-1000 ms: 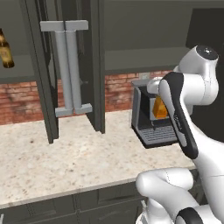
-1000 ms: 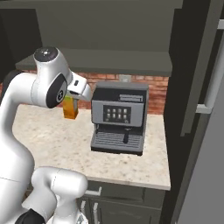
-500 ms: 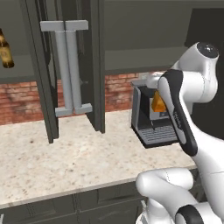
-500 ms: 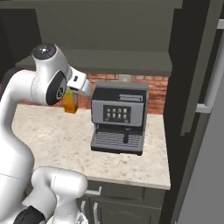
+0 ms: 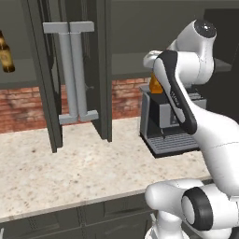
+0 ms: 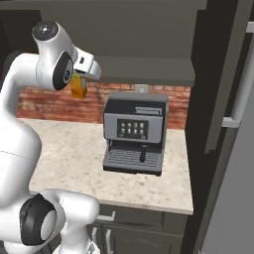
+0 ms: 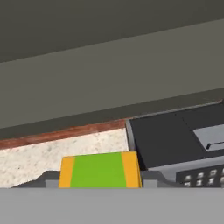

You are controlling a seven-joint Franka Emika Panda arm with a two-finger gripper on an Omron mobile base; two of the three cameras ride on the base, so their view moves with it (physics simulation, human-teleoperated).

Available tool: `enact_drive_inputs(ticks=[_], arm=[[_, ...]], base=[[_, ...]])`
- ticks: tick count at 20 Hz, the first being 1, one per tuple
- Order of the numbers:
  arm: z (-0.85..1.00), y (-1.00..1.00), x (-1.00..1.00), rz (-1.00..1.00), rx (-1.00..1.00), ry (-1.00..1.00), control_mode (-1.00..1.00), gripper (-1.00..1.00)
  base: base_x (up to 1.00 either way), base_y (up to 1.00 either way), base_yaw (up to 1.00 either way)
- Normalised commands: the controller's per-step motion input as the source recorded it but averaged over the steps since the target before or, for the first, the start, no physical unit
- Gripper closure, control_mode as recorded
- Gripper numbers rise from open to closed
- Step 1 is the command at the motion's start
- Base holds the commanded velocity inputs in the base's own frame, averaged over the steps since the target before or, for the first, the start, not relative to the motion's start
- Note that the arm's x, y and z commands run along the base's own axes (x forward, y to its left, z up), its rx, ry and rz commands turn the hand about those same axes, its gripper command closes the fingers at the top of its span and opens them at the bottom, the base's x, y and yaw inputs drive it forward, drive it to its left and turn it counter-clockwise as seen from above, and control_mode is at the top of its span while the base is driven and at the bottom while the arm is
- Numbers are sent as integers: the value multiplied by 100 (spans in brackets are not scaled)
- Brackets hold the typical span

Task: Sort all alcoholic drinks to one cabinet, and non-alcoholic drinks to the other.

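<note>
Juice carton rides upright behind your forearm above the coffee machine in the left base view, hangs from the fingers beneath the cabinet shelf in the right, and in the hand view its green top sits clamped between them.

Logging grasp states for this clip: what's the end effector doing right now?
End effector: closed on the orange juice carton, held up in the air beside the coffee machine.
</note>
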Motion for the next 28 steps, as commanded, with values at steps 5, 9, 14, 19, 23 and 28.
enact_drive_inputs(ticks=[5, 9, 14, 19, 23, 28], arm=[[40, 18, 36, 0, 0, -11, -100, 100], [16, 6, 3, 0, 0, -14, -100, 100], [0, 23, 33, 0, 0, -11, -100, 100], [0, 6, 62, 0, 0, -8, -100, 100], [0, 0, 69, 0, 0, 0, -100, 100], [0, 0, 86, 0, 0, 1, -100, 100]], base=[[0, 0, 0], [0, 0, 0], [0, 0, 0], [0, 0, 0], [0, 0, 0], [0, 0, 0]])
